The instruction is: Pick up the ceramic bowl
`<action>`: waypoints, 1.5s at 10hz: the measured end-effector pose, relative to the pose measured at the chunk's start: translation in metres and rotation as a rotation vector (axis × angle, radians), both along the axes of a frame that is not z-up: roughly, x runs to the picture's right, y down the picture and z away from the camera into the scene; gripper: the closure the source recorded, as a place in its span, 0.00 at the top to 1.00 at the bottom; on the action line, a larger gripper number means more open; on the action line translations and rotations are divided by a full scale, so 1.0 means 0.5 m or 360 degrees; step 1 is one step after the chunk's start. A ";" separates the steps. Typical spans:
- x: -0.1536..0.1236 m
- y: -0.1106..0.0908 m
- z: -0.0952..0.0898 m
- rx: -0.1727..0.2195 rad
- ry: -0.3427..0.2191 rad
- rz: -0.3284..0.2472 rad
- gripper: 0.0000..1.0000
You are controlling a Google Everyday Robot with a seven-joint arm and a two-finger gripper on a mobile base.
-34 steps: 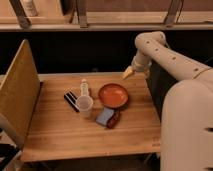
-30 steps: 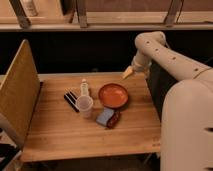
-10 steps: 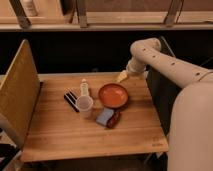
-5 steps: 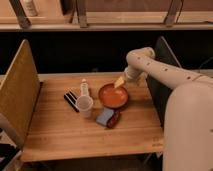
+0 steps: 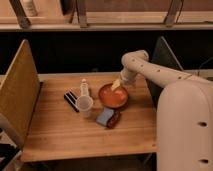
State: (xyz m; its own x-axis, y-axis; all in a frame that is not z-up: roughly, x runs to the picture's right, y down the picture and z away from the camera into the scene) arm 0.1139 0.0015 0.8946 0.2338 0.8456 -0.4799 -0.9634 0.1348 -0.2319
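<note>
The gripper (image 5: 116,84) is swinging in from 3 o'clock, now dipping onto the 12 o'clock rim of the ceramic bowl (image 5: 112,98) sitting mid-way across the table (image 5: 60,135); a grasp is nearing, though I cannot tell how wide it is standing

Through the camera view I read the site as an indoor test station of the office or canteen kind; I could not classify it more exactly.

Evidence I logged:
1. A plain wooden worktop (image 5: 60,132) stood as a free table in front of a dark wall.
2. A pale ledge (image 5: 125,20) ran along the back, with slanted metal posts (image 5: 80,12) rising from it.
3. A tan board (image 5: 17,90) leaned upright at the worktop's left edge, and a dark panel (image 5: 165,52) stood at its right.
4. Tableware was grouped mid-worktop: a ceramic bowl (image 5: 111,97), a plastic cup (image 5: 84,106) and a small bottle (image 5: 84,88).
5. The white robot arm (image 5: 150,70) reached in from the right, with its claw (image 5: 116,84) over the bowl's far rim.
</note>
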 end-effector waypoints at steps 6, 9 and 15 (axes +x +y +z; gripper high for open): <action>0.034 0.035 0.096 -0.0032 0.0125 0.0057 0.80; 0.017 0.088 0.146 -0.0136 0.0150 0.0071 0.80; -0.012 0.091 0.179 -0.0218 -0.0003 0.0112 0.23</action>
